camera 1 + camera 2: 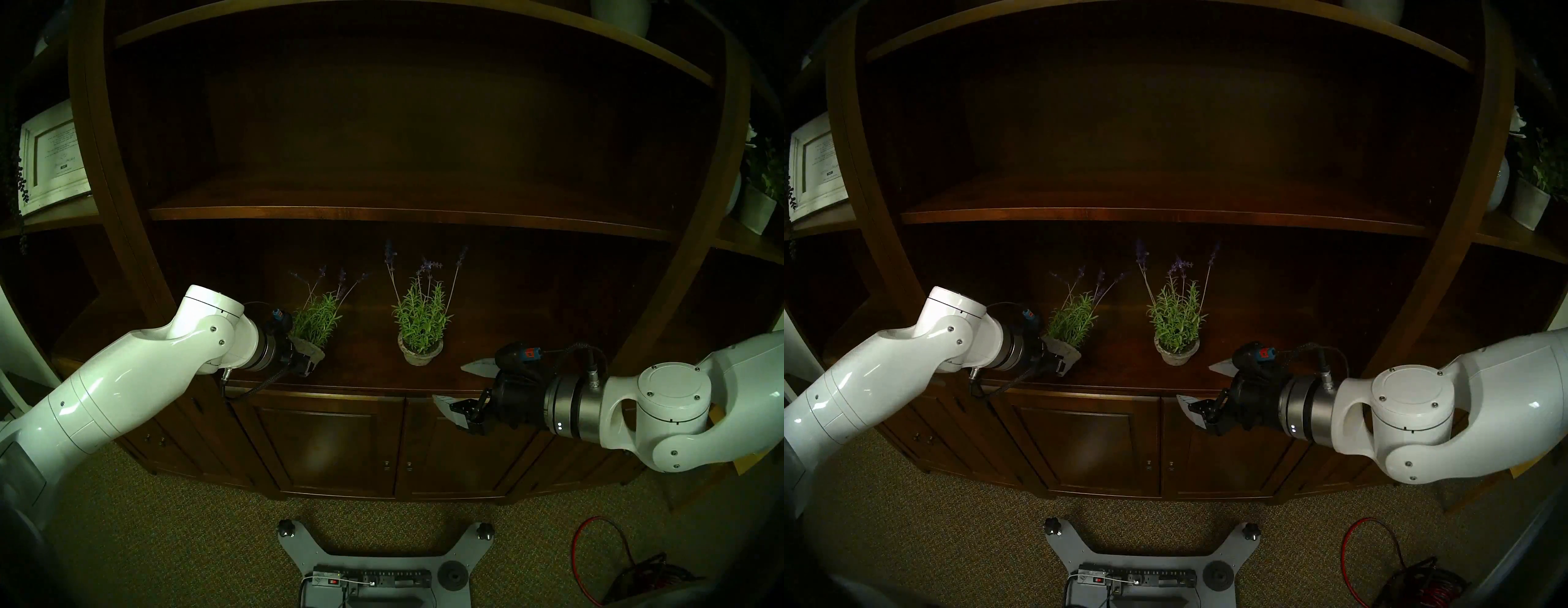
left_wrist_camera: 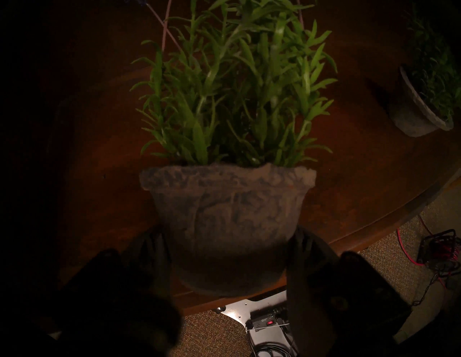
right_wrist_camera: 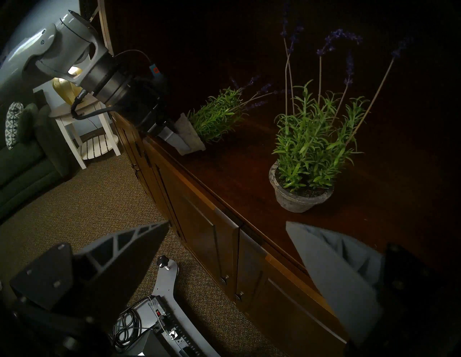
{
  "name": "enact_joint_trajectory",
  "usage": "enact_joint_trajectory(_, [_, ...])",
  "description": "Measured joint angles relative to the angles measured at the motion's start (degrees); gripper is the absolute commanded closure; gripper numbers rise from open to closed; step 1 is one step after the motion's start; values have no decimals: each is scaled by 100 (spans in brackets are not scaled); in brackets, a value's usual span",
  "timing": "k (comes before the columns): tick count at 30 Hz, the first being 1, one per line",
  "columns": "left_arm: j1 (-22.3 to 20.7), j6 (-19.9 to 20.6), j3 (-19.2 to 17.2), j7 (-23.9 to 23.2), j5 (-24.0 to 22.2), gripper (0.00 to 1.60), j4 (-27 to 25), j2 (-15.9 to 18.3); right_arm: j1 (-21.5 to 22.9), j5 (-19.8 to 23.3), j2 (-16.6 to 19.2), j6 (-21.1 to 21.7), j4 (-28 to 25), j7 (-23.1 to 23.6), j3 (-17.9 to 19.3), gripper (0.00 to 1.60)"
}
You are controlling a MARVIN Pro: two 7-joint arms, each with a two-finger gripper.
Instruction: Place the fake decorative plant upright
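Nearest, at the front edge of the cabinet top (image 1: 369,373) toward its right end, the right end effector (image 1: 456,388) hangs with its jaws spread wide and nothing between them, clear of both plants. Further in from that edge, near its middle, the upright plant (image 1: 421,339) stands squarely on its base and needs nothing.

Toward the left end of the front edge, the left end effector (image 2: 228,264) has its two fingers (image 2: 154,251) pressed against opposite sides of the tipped plant (image 1: 312,335), low on the grey pot, so it is closed on the pot's base. The pot's bottom lies just inside the front edge.

The step in hand looks like the righting itself: the grasp is made and the pot is part-way round. Its long axis runs from the base, at the front edge, up and back toward the rear of the cabinet top, slanting rightward, with the purple flower spikes leading.

The next move likely calls for swinging the foliage up to vertical, carrying the base inward from the edge, and setting it flat before letting go.
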Motion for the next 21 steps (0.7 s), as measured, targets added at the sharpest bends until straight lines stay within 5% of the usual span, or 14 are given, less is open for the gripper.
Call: enact_joint_trajectory(21, [802,-1317,-122,-425,236,160,-488,727,-1,-1,5,0,0,2,3,0])
